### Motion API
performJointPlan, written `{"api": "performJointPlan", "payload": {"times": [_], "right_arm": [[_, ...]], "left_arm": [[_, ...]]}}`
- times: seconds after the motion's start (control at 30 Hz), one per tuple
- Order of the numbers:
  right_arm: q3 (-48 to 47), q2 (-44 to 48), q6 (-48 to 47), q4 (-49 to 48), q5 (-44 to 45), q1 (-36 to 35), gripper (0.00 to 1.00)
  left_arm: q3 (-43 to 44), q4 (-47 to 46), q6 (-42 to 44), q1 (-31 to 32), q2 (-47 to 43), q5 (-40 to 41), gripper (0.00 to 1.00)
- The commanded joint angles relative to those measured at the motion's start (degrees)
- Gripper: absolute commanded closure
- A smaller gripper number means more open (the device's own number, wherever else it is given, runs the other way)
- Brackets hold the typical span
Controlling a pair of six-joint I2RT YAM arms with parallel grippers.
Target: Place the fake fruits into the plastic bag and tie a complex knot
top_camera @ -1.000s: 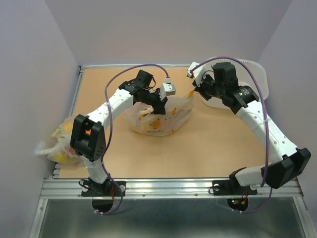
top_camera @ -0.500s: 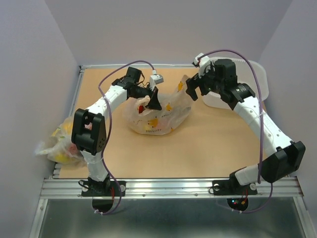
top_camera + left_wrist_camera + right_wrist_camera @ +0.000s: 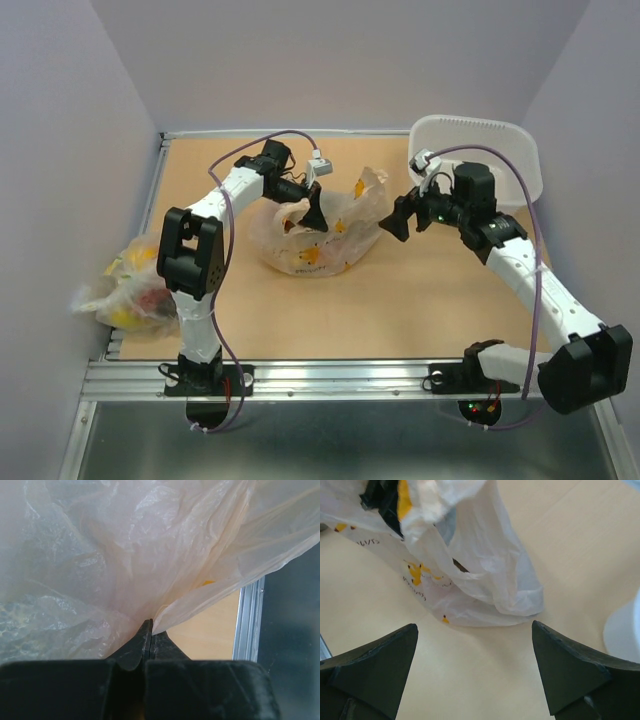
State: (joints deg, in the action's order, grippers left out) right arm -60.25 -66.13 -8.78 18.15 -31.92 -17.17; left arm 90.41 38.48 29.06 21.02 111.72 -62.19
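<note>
The plastic bag (image 3: 325,238) lies crumpled mid-table, cream-white with orange-yellow prints. My left gripper (image 3: 314,214) sits on its top and is shut on a fold of the film; the left wrist view shows the gripper (image 3: 150,626) with jaws pressed together, pinching the plastic bag (image 3: 125,555). My right gripper (image 3: 400,220) hangs open just right of the bag, touching nothing. In the right wrist view that gripper (image 3: 475,635) has wide-spread fingers framing bare table in front of the plastic bag (image 3: 485,575). The fake fruits are hidden inside the film. The knot is out of view.
A white rigid tub (image 3: 480,155) stands at the back right, behind the right arm, and its edge (image 3: 626,630) shows in the right wrist view. A second filled bag (image 3: 130,285) hangs off the table's left edge. Purple cables loop above both arms.
The right gripper opened, let go of the bag's top and moved down and a little nearer. The left gripper closed on the bag film and shifted slightly.
</note>
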Motion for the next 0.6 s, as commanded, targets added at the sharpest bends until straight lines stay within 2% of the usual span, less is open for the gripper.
{"api": "performJointPlan", "payload": {"times": [0.0, 0.27, 0.4, 0.57], "right_arm": [[5.4, -2.9, 5.4, -16.1, -6.0, 0.4, 0.00], [7.5, -9.8, 8.7, -32.5, -15.4, 0.3, 0.00], [8.6, -14.0, 18.3, -42.3, -16.5, 0.1, 0.00], [7.2, -18.8, 21.9, -48.5, -14.8, -2.1, 0.00]], "left_arm": [[3.1, 3.4, 2.6, -0.4, -0.6, -2.5, 1.00], [4.6, 3.5, 0.8, -0.6, 0.5, -1.4, 1.00], [4.2, -0.2, -2.8, -0.6, 0.8, -0.8, 1.00], [4.4, -1.6, -4.9, -0.5, 1.5, -1.3, 1.00]]}}
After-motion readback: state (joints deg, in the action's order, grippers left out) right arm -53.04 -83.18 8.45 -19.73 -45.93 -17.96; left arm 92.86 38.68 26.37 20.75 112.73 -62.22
